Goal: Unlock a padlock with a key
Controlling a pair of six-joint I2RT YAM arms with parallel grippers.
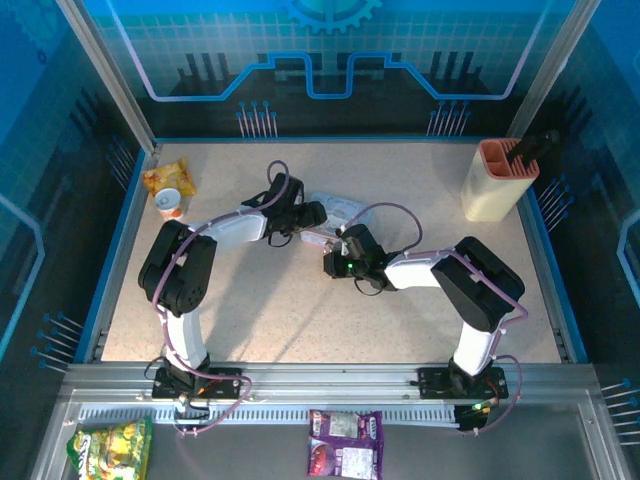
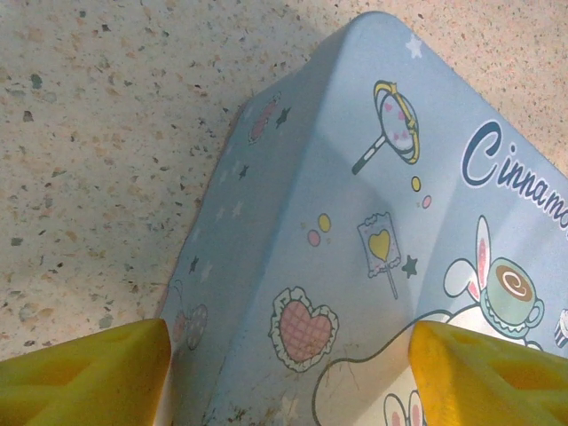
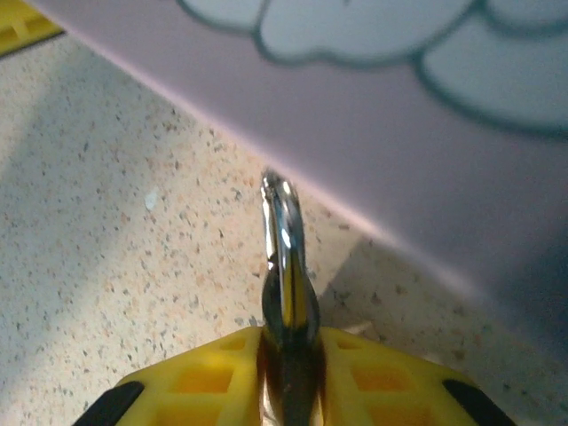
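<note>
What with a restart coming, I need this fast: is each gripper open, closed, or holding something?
Left gripper: open, jaws spread over the tin.
Right gripper: closed on the padlock.

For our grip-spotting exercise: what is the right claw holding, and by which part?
The right claw holds the padlock by its dark body; its silvery shackle sticks out free ahead.

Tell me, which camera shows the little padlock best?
The right wrist camera: the padlock is close up, its shiny loop sticking up from the right gripper pinching it. From the top camera it is too tiny to make out. The left wrist camera looks at the blue tin.
</note>
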